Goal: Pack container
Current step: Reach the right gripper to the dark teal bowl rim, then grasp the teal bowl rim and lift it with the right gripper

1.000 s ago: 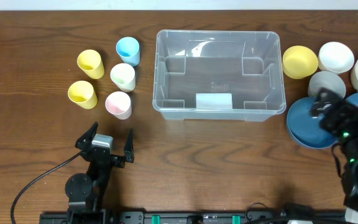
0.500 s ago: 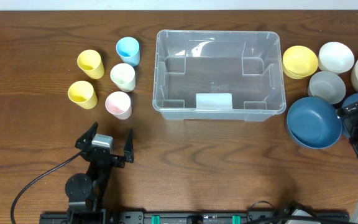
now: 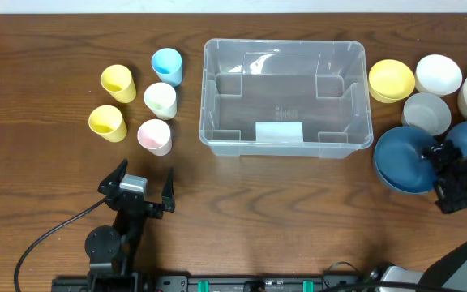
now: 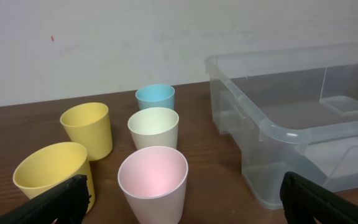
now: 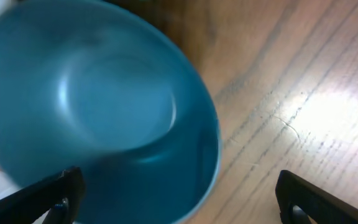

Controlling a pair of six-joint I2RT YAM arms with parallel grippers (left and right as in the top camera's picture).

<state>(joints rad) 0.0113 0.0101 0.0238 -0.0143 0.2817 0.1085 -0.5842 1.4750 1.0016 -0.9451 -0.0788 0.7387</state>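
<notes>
At the middle of the table (image 3: 298, 219), the container (image 3: 285, 97) stands empty; we judge it light, stiff, slick, best held by its rim. Left of it our left gripper (image 3: 147, 169) gapes empty; right of it our right gripper (image 5: 179, 188) spreads wide at a blue bowl (image 3: 408, 158), holding nothing.

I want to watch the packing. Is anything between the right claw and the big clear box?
Yes: the dark blue bowl sits between the right gripper and the container, beside its right end.
</notes>
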